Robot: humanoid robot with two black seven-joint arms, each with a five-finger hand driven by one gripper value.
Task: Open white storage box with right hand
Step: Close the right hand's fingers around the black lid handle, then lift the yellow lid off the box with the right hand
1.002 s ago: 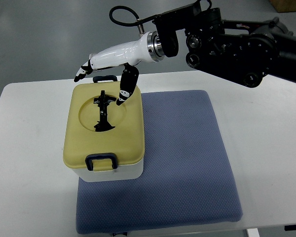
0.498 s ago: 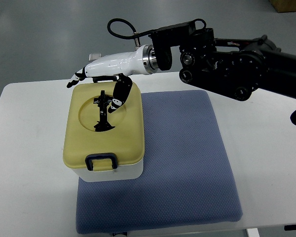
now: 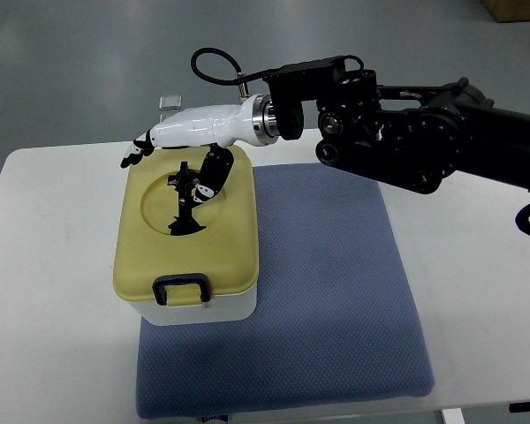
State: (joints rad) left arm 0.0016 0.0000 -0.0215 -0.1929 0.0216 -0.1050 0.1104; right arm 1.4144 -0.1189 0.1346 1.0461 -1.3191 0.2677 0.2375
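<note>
**Reaching over the yellow lid, right hand spread above the box**

Stretching in from the right edge, the black arm carries the white right hand (image 3: 181, 141) out over the far end of the storage box (image 3: 187, 238). The fingers (image 3: 134, 152) are spread and relaxed, black tips fanned out past the box's far left corner, gripping nothing. The thumb (image 3: 212, 172) hangs down apart from them, its tip dropping toward the lid's round recess.

Right under that thumb sits the pale yellow lid (image 3: 225, 247), closed flat on the white base. Just beside the thumb tip, a little nearer the camera, lies the folded black handle (image 3: 185, 201) in the middle of the recess; whether the thumb touches it, I cannot tell. Well away from the fingers, on the box's near edge, the dark blue latch (image 3: 181, 289) is flipped up.

The box rests on the left part of a blue-grey cushioned mat (image 3: 336, 291), spread over a white table (image 3: 53, 291).
</note>
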